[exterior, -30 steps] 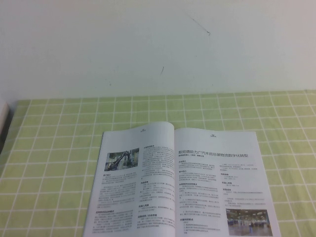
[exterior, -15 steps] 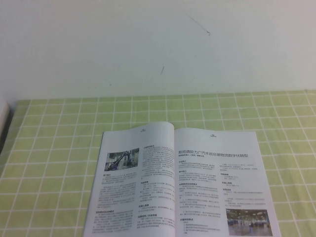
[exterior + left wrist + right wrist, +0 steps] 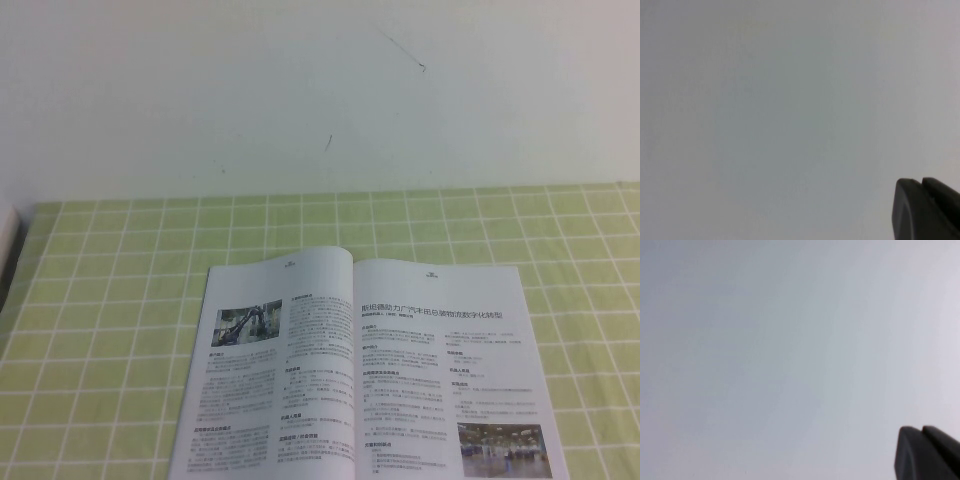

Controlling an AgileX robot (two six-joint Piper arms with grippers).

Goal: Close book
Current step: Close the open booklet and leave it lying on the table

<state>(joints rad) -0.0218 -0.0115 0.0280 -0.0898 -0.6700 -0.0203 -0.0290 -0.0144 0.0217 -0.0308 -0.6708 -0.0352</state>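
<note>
We see a plain white wall [image 3: 200,90] behind the table [image 3: 110,300], marked by a few thin dark scratches [image 3: 328,142]. A light green cloth [image 3: 580,230] with a white grid covers the table, softly and evenly lit.

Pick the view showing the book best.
High view: the book lies open on the checked cloth. The wrist views show none of it: the left gripper and right gripper, outside the high view, face blank surfaces.

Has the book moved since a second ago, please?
No; the book keeps the same tablecloth lines. The left end effector and right end effector appear only in wrist views.
</note>
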